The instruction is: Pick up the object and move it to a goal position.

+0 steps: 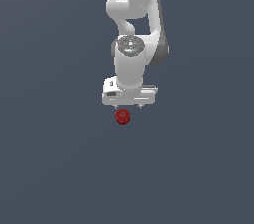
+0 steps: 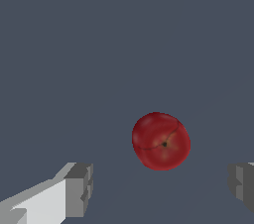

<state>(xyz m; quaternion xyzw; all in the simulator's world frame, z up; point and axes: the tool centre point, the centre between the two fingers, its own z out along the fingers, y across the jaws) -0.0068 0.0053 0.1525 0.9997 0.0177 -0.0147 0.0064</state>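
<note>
Slate-blue and featureless, the simulated ground fills both pictures with no edge or marker visible. At centre frame in the exterior view, the white Panda arm (image 1: 131, 29) hangs straight down, its gripper (image 1: 128, 106) poised just above the object (image 1: 122, 116), a small dark red, apple-like ball sitting slightly toward the exterior view's left of the gripper's middle. Whether ball and fingers touch cannot be told from that view.

The wrist view shows the jaws spread wide: one grey fingertip (image 2: 78, 188) and the other at the opposite frame edge, well apart, with the ball (image 2: 160, 140) lying between their lines but ahead of them, nothing held. No goal marker is visible.

Judged from this, the grasp has not begun. The risk lies in the offset: descending without centring could bring one finger down on the round, lumpy surface and roll the ball away. Closing off-centre could likewise squeeze it out sideways, since such a narrow sphere offers little flat contact.
</note>
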